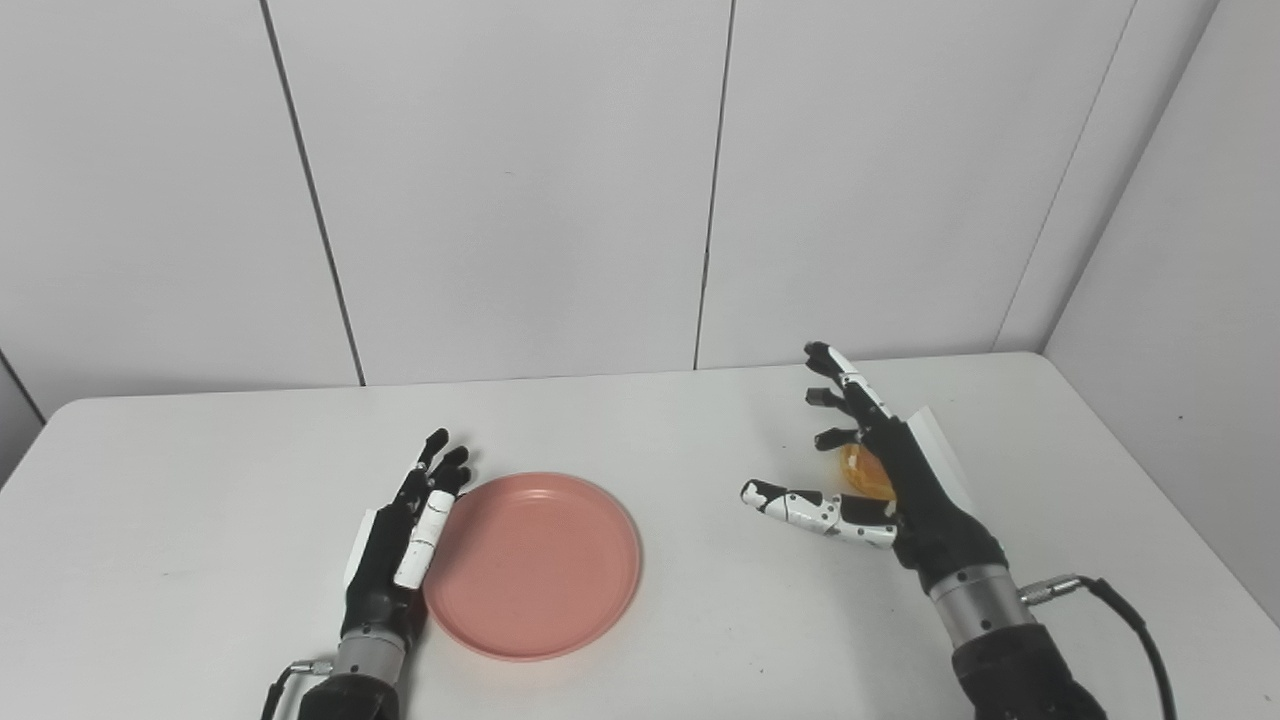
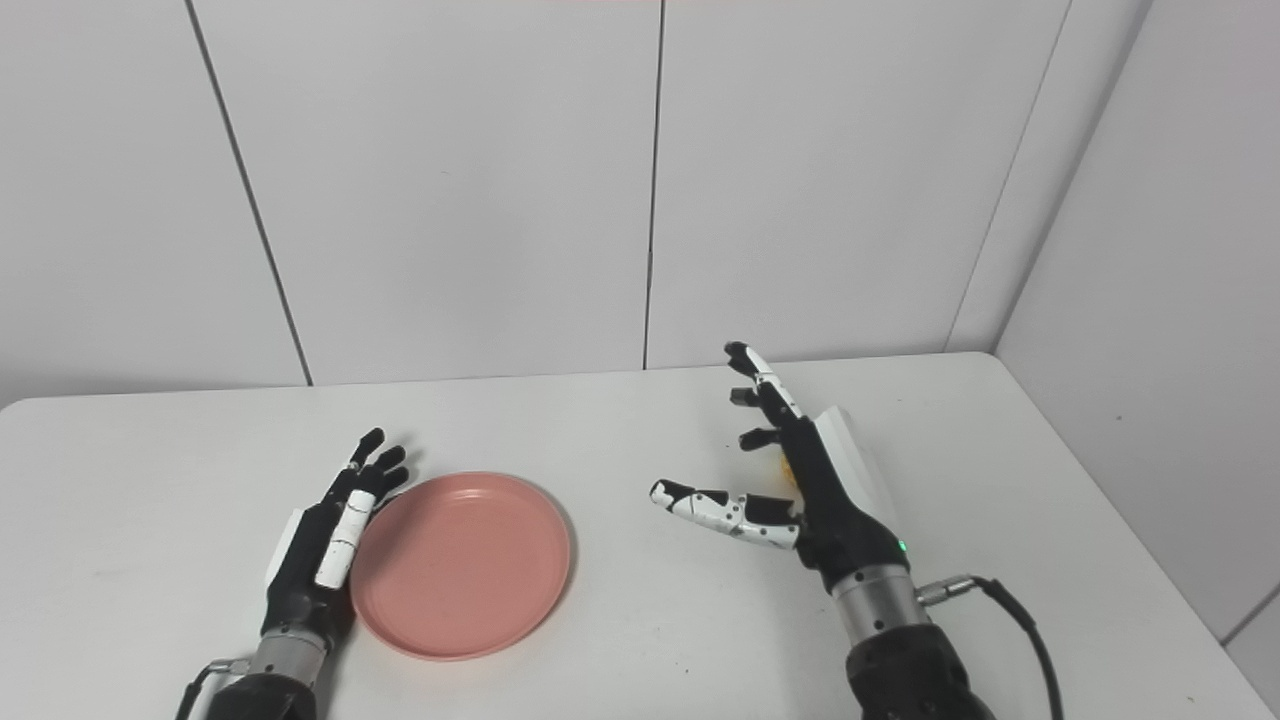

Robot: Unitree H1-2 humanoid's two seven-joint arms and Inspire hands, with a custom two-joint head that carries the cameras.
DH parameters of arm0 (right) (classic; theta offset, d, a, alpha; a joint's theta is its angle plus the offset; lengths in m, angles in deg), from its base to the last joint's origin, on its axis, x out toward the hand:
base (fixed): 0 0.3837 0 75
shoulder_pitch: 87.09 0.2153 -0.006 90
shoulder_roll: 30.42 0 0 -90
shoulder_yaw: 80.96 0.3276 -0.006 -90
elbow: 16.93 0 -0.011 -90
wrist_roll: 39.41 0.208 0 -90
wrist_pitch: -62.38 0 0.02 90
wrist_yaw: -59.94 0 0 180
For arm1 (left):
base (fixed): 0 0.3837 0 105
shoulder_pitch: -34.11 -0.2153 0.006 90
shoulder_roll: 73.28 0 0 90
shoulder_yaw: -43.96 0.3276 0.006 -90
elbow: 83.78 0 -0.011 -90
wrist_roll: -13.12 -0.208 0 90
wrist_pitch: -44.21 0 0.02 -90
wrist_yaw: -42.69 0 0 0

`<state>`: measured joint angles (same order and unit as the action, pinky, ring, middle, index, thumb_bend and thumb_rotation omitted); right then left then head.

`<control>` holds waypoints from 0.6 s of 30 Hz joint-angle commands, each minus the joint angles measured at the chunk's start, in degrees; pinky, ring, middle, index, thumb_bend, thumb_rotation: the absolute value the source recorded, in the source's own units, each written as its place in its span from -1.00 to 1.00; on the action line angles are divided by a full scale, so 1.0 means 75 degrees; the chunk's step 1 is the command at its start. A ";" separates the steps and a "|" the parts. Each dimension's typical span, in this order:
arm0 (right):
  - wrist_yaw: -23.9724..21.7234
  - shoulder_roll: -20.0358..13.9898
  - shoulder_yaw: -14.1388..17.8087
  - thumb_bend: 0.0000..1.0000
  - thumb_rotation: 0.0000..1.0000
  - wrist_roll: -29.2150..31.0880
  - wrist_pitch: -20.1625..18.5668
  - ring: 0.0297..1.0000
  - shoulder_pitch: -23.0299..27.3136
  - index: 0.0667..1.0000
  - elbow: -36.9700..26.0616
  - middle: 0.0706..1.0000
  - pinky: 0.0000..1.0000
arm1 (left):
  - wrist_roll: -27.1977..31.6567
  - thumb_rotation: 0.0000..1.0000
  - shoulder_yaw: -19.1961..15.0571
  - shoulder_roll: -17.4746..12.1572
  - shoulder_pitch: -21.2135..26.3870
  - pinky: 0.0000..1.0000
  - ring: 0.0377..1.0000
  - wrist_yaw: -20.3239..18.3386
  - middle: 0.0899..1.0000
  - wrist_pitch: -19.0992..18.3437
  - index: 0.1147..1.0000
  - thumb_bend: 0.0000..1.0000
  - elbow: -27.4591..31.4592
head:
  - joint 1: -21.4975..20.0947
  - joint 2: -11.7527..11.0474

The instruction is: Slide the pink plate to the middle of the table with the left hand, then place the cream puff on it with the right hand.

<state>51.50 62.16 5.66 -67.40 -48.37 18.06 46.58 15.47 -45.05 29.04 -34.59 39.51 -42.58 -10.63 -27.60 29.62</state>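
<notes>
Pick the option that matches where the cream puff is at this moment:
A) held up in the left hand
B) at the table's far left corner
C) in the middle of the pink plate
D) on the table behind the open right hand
D: the cream puff shows only partly, on the table behind the open right hand, whose fingers are spread; the pink plate holds nothing, and the left hand is beside its rim.

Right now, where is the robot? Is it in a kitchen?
Probably not a kitchen. It looks like a test room: a bare white table, plain white wall panels, and only a pink plate and cream puff.
</notes>
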 commanded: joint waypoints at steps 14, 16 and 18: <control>-0.1254 -0.2584 -0.0740 1.00 0.02 -0.2258 0.0065 0.72 0.1784 0.71 0.1576 0.75 0.45 | 0.0255 0.69 0.0011 0.0138 0.0137 0.87 0.83 -0.0147 0.86 -0.0052 0.88 0.70 0.0098 | 0.0032 -0.0005; -0.1430 -0.2792 -0.0857 1.00 0.04 -0.2443 0.0055 0.71 0.1969 0.69 0.1861 0.73 0.51 | 0.0240 0.67 0.0015 0.0134 0.0126 0.90 0.84 -0.0143 0.86 -0.0060 0.88 0.71 0.0119 | 0.0040 -0.0004; -0.1541 -0.2940 -0.0941 1.00 0.01 -0.2527 0.0107 0.70 0.2138 0.67 0.2179 0.72 0.55 | 0.0222 0.69 0.0030 0.0122 0.0113 0.87 0.83 -0.0156 0.86 -0.0049 0.89 0.69 0.0137 | 0.0044 -0.0003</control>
<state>39.76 42.19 -1.73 -85.11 -49.37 31.29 63.03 16.71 -45.15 29.28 -34.61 39.19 -42.67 -10.56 -27.33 29.53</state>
